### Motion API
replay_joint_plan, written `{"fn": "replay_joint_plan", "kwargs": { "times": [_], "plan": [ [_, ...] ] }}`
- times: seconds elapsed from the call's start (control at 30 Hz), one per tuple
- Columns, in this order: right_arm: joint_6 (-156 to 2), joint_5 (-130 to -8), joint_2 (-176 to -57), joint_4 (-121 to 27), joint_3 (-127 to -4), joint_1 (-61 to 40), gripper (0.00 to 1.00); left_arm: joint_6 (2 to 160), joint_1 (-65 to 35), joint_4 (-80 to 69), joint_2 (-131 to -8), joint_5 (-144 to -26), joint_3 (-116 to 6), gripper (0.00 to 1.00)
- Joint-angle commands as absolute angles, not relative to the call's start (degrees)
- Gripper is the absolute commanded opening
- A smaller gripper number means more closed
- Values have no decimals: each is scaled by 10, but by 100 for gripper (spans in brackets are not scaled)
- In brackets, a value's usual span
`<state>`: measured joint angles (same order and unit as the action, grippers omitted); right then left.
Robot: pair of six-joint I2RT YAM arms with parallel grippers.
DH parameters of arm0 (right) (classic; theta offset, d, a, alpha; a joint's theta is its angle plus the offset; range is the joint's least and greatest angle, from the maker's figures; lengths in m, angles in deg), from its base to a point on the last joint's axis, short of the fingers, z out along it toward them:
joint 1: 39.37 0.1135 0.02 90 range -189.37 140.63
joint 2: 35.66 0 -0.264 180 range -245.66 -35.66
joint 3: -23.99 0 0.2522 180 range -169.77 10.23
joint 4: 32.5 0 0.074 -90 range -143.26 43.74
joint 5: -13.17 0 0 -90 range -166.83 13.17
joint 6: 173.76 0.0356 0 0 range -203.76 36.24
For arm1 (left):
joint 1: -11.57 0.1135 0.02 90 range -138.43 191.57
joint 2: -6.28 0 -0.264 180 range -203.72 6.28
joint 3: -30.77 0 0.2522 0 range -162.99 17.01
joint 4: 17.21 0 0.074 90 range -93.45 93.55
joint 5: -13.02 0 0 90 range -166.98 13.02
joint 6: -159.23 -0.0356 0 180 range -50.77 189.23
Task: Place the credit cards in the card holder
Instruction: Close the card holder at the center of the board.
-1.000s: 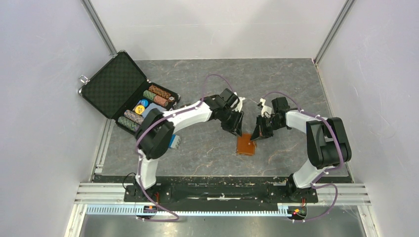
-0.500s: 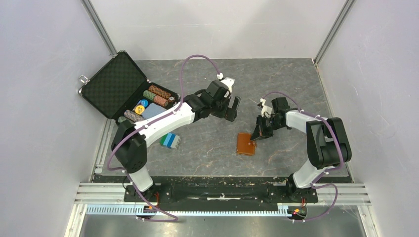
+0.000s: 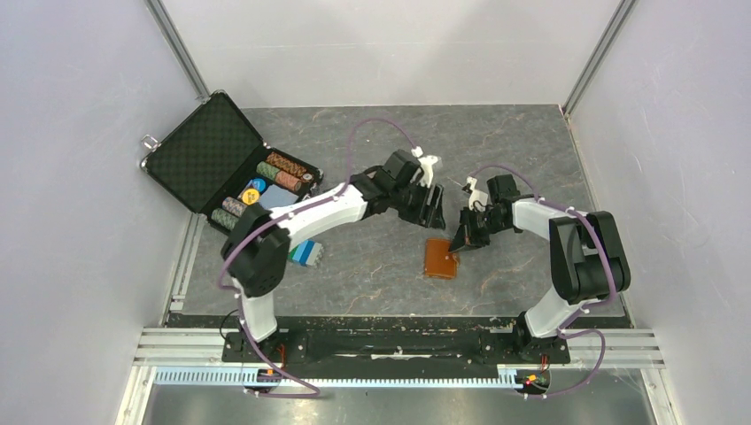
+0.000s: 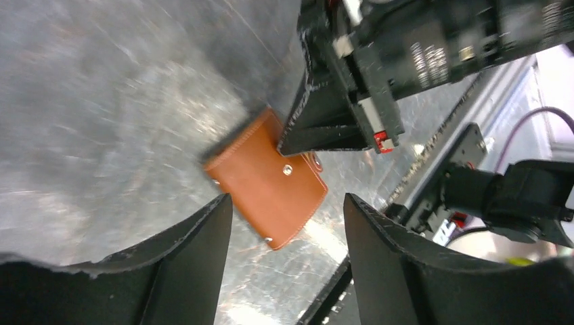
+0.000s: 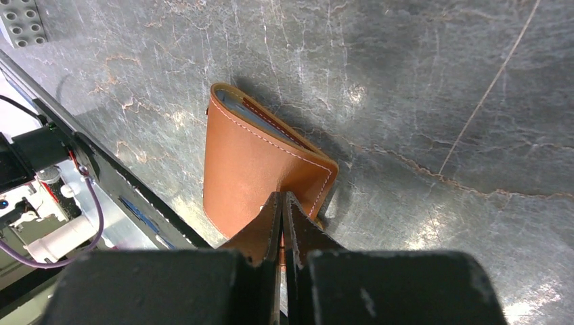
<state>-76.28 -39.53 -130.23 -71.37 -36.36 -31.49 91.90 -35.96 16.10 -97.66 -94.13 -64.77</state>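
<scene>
My right end effector [image 5: 282, 203] presses down on the card holder [image 5: 247, 159] near its snap, left end effector [image 4: 288, 201] spread above it. Opening step, I reckon; flap needs lifting next.

Pale lavender walls [image 3: 80, 221] enclose a grey veined tabletop [image 3: 372, 133] on three sides — evenly lit.

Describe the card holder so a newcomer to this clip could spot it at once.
On the grey table, look near the middle, at the right gripper. The card holder lies there, held down by that gripper. It alone is tan-brown leather with a snap, unlike the striped block and black case to the left.
</scene>
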Motion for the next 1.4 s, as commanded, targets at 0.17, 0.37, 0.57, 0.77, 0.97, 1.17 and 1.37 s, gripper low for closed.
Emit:
{"fn": "replay_joint_plan", "kwargs": {
  "times": [0.17,0.37,0.57,0.77,0.97,1.17,1.37],
  "plan": [
    [-749,-418,-1300,-670,-324,-327,0,1042,-376,95,-1089,-1141,-663,59],
    [-737,-408,-1298,-660,-317,-332,0,1077,-377,72,-1128,-1159,-659,52],
    [-738,-406,-1299,-660,-319,-332,0,1082,-377,84,-1156,-1152,-675,44],
    [-737,-405,-1296,-660,-315,-332,0,1085,-377,88,-1181,-1165,-701,35],
    [-736,-404,-1296,-660,-317,-333,0,1087,-378,90,-1191,-1171,-715,28],
    [-735,-403,-1299,-660,-320,-332,0,1080,-378,109,-1203,-1167,-732,8],
    [-736,-402,-1297,-660,-320,-332,0,1076,-377,121,-1202,-1164,-738,12]
  ]
}}
